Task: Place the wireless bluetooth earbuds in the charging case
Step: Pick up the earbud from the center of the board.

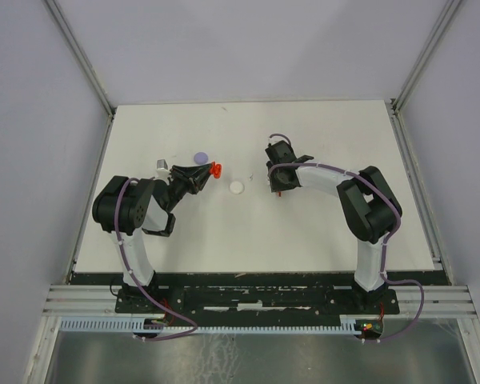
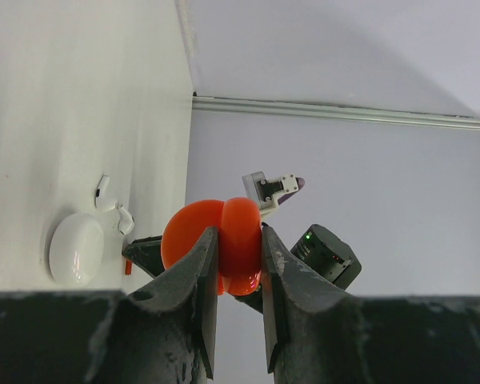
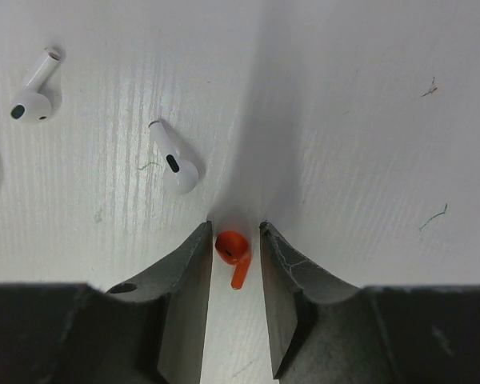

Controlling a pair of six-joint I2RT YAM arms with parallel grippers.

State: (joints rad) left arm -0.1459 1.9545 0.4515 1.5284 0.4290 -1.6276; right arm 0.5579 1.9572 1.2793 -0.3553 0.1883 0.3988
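Note:
My left gripper is shut on an orange-red charging case and holds it up off the table; the case stands hinged open, its other half bulging to the left. From above, that case shows at the gripper's tip. My right gripper points down at the table, its jaws narrowly open around a red earbud lying flat, with slim gaps on both sides. Two white earbuds lie just beyond it.
A white round case lies between the two grippers, and a lavender one sits behind the left gripper. In the left wrist view the white case lies beside the white earbuds.

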